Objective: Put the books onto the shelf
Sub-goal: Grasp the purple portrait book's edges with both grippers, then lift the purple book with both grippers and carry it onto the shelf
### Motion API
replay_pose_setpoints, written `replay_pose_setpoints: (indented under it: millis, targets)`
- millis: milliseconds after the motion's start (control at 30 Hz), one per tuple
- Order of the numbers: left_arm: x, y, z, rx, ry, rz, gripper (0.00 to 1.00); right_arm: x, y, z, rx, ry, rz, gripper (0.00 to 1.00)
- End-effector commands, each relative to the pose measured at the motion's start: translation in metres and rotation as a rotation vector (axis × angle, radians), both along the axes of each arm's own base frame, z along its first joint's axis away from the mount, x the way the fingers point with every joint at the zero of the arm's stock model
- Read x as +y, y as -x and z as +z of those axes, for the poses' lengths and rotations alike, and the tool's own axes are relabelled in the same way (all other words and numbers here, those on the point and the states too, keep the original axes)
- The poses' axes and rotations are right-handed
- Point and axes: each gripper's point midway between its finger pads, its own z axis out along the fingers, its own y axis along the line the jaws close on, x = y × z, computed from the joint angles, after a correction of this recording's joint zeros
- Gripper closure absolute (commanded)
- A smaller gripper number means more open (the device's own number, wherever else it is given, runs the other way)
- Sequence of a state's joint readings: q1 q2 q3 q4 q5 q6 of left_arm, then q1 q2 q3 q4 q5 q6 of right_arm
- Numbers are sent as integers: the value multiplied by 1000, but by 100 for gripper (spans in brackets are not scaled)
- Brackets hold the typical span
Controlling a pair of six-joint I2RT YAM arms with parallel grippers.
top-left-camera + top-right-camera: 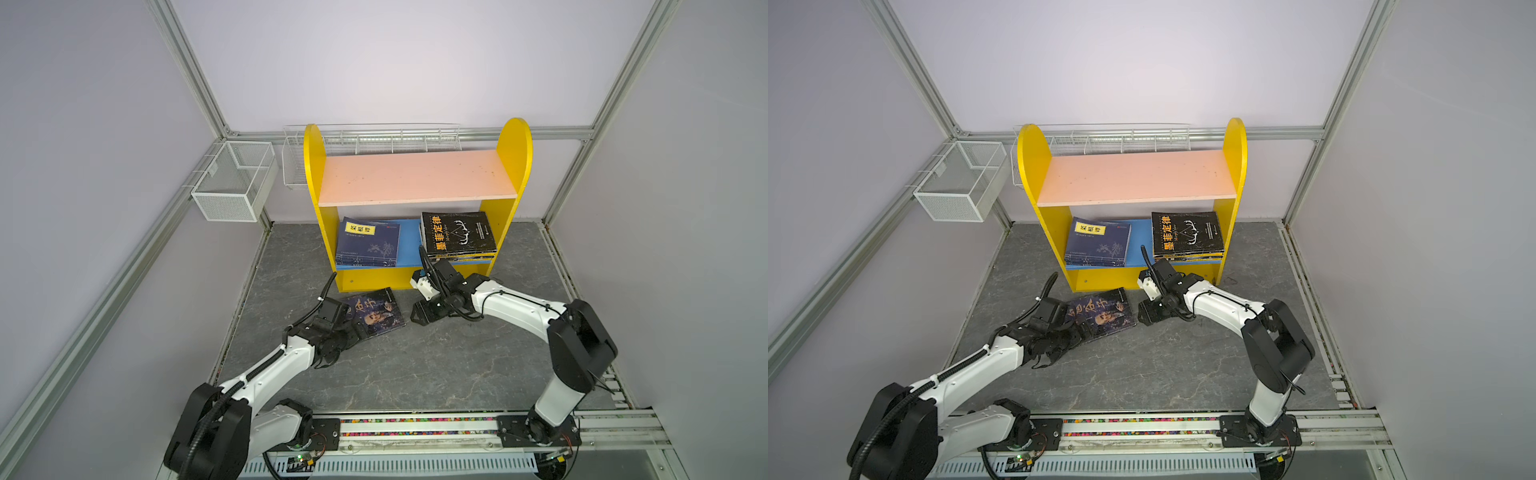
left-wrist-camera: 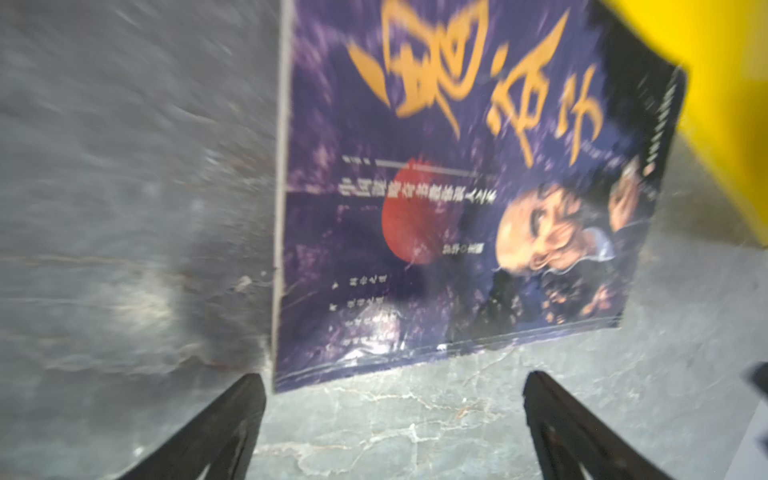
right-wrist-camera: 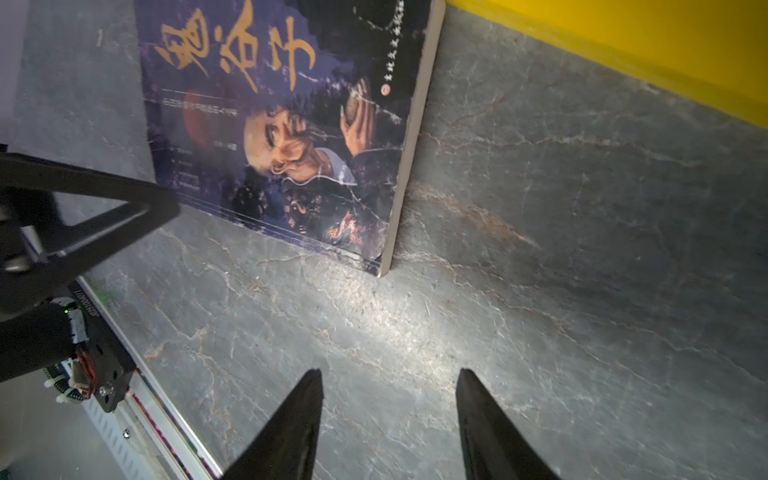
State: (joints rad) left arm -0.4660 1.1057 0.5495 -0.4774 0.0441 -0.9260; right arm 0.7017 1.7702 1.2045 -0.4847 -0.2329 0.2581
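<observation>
The left gripper (image 2: 395, 376) holds its black jaws spread wide and empty, low over the grey marbled tabletop (image 2: 124, 208). The near edge of a dark purple paperback (image 2: 436, 208), with gold brush characters and an old man's face on its cover, lies just ahead of the tips. The right gripper (image 3: 391, 371) stands about half open, also empty, over the tabletop just beside that book's page edge. The book lies flat in front of the yellow-sided shelf (image 1: 313, 166), whose blue lower board (image 1: 409, 237) carries a navy stack (image 1: 368, 245) and a black-covered stack (image 1: 457, 232).
</observation>
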Motion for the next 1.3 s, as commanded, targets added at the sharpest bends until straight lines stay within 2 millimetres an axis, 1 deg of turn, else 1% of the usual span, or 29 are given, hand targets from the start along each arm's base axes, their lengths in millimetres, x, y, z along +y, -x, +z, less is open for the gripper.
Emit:
replay_pose_setpoints:
  millis: [0, 67, 167, 267, 367, 500, 633, 700, 767, 800, 867, 933, 1000, 1067, 1167, 1267]
  targets:
    - [26, -3, 15, -78, -41, 147, 2, 10, -13, -4, 3, -21, -36, 45]
    - [38, -3, 18, -116, -41, 203, 1, 18, -12, -13, 22, -25, -20, 45]
    - [50, -7, 9, -95, 2, 249, 1, 27, -12, -28, 50, -7, -16, 45]
    - [44, -18, 8, -103, 2, 196, 3, 31, -11, -41, 69, 14, -25, 45]
    - [37, -28, 3, -96, -9, 156, 6, 29, -13, -47, 75, 35, -41, 45]
    - [30, -35, -12, -38, -22, 123, 15, 31, -12, -52, 90, 35, -46, 45]
    - [18, -31, -35, 46, -4, 63, 22, 38, -11, -55, 108, 24, -36, 45]
    - [13, -28, -44, 69, 24, 54, 30, 45, -9, -55, 117, 9, -18, 45]
    - [10, -26, -48, 80, 41, 47, 43, 55, -7, -54, 129, -19, 3, 45]
    - [9, -24, -50, 86, 40, 44, 47, 60, -6, -51, 131, -35, 15, 45]
    - [6, -20, -50, 89, 32, 22, 58, 70, -4, -44, 136, -75, 41, 46]
    - [8, -19, -47, 87, 14, 11, 67, 78, -4, -31, 124, -124, 60, 46]
    - [8, -18, -43, 77, 12, 1, 81, 85, -5, -10, 92, -190, 75, 46]
    - [8, -18, -38, 67, 13, -8, 89, 89, -5, 12, 61, -243, 89, 46]
    - [6, -18, -28, 48, 23, -21, 99, 92, -2, 44, 19, -332, 108, 49]
    - [2, -19, -15, 12, 51, -33, 100, 93, 5, 72, -9, -421, 134, 55]
